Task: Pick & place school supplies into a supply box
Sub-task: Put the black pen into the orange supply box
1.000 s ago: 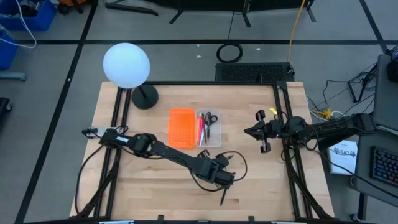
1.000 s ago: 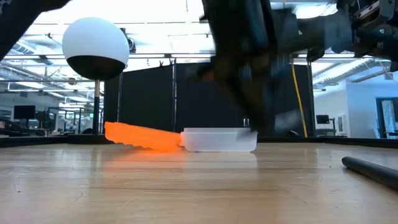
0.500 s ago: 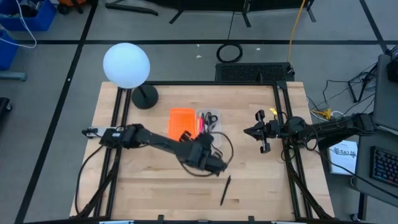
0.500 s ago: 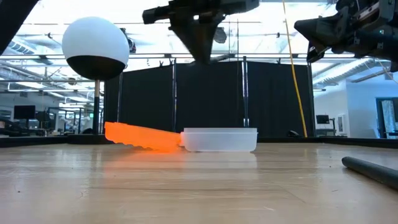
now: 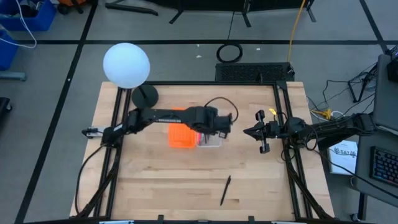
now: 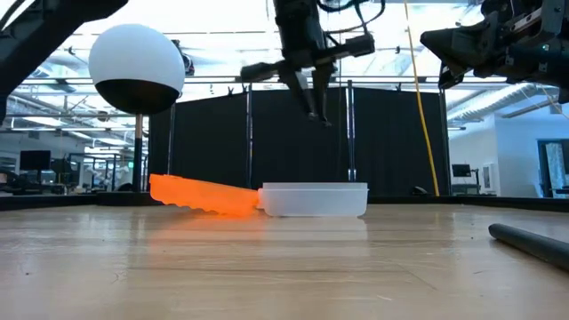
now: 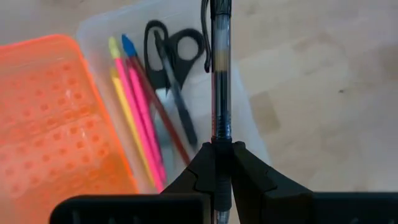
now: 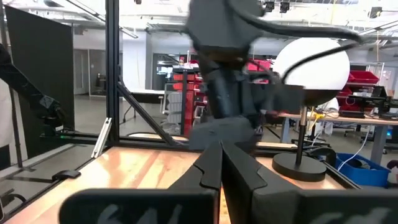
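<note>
We note the left gripper [image 7: 222,163] poised above the supply box [image 5: 214,140], its fingers pinched on a dark pen [image 7: 221,74] that points out ahead of them over the box's long side. Already in the box: black-handled scissors [image 7: 171,53], two pink pens [image 7: 140,102], a yellow one [image 7: 127,115] and a dark pen or pencil [image 7: 180,112]; a further thin reddish one may lie under these, though we cannot be sure from the wrist view. Left to do: release the held pen, then fetch the one dark pen [image 5: 225,189] lying alone near the table's front edge, well apart from the box. The orange tray [image 5: 180,134] sits touching the box on one side, so we judge a drop should favour the box's middle. The right gripper [image 5: 260,133] waits pressed together to the box's right, clear of the approach. Open tabletop lies between box and stray pen.
</note>
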### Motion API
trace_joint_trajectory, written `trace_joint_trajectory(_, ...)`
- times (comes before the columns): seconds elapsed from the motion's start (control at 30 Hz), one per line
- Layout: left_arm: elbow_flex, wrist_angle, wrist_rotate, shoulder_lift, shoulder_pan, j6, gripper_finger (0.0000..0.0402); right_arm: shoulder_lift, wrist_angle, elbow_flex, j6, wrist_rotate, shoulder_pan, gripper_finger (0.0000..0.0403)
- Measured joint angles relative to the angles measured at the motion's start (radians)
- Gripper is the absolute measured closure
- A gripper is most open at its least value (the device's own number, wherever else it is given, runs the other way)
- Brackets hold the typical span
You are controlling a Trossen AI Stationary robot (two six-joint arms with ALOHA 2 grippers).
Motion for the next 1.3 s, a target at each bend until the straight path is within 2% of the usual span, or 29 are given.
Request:
trace_joint_trajectory(0.17, -0.027, -0.008, 0.002, -0.001, 0.020, -0.050, 0.0373, 0.000, 0.001, 0.000, 0.006, 0.000, 0.000, 0.0403)
trace_joint_trajectory(0.3, -0.140, 0.036, 0.016, -0.001, 0.017, -0.116, 0.0373, 0.000, -0.010, 0.000, 0.010, 0.000, 0.000, 0.0403)
trace_joint_trajectory(0.4, -0.240, 0.132, 0.070, -0.001, 0.022, -0.144, 0.0374, 0.000, -0.029, 0.000, 0.035, 0.000, 0.000, 0.0403)
trace_joint_trajectory(0.53, -0.324, 0.204, 0.079, 0.001, 0.029, -0.155, 0.0374, 0.000, -0.029, 0.000, 0.062, 0.000, 0.000, 0.0403)
trace_joint_trajectory(0.97, -0.355, 0.211, 0.073, 0.001, 0.065, -0.136, 0.0378, 0.000, -0.026, 0.000, 0.061, 0.000, 0.000, 0.0403)
trace_joint_trajectory(1.3, -0.355, 0.208, 0.113, 0.001, 0.052, -0.086, 0.0300, 0.000, -0.028, 0.000, 0.081, 0.000, 0.000, 0.0403)
